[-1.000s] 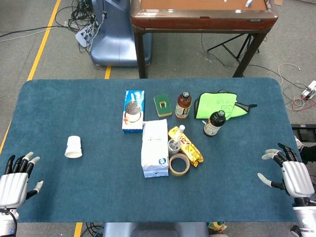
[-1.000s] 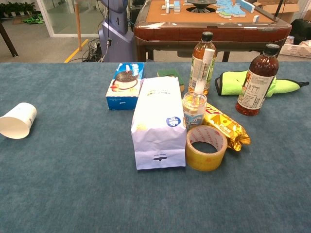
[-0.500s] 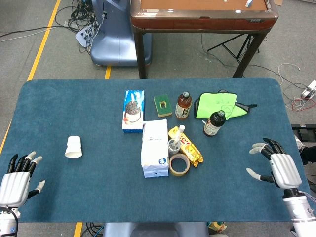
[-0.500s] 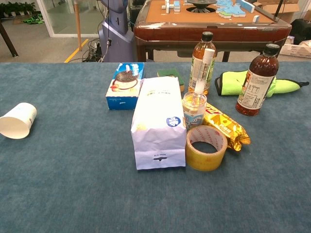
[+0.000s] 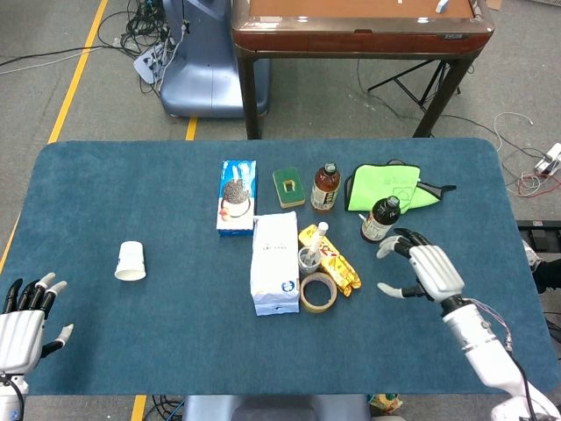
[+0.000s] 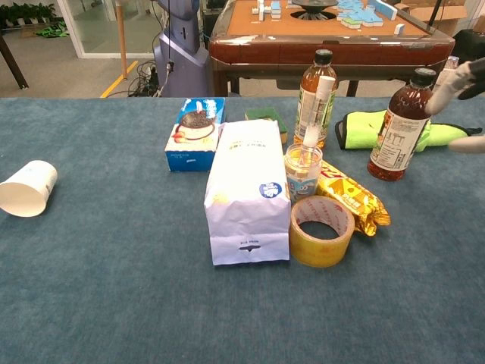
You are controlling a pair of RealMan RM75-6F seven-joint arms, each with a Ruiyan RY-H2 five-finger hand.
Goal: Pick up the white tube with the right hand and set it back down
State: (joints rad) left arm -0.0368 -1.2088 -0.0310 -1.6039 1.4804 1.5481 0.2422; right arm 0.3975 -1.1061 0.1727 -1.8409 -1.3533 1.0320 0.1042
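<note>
The white tube [image 5: 319,234] stands tilted in a small clear cup [image 5: 308,258] at the table's middle; in the chest view the tube [image 6: 314,106] leans in front of the amber bottle. My right hand [image 5: 424,268] hovers open, fingers spread, to the right of the cup and just below the dark bottle [image 5: 379,219]. It touches nothing. Only its fingers [image 6: 453,81] show at the chest view's right edge. My left hand [image 5: 24,323] is open at the table's near left corner.
A white bag [image 5: 274,261], a tape roll [image 5: 317,292] and a yellow snack packet [image 5: 340,266] crowd around the cup. Behind stand an amber bottle [image 5: 325,187], a green cloth [image 5: 386,187], a sponge [image 5: 288,187] and a cookie box [image 5: 237,196]. A paper cup [image 5: 130,261] lies left.
My right hand has travelled from the table's right edge leftward and farther in, now near the dark bottle. The left hand stayed where it was.
</note>
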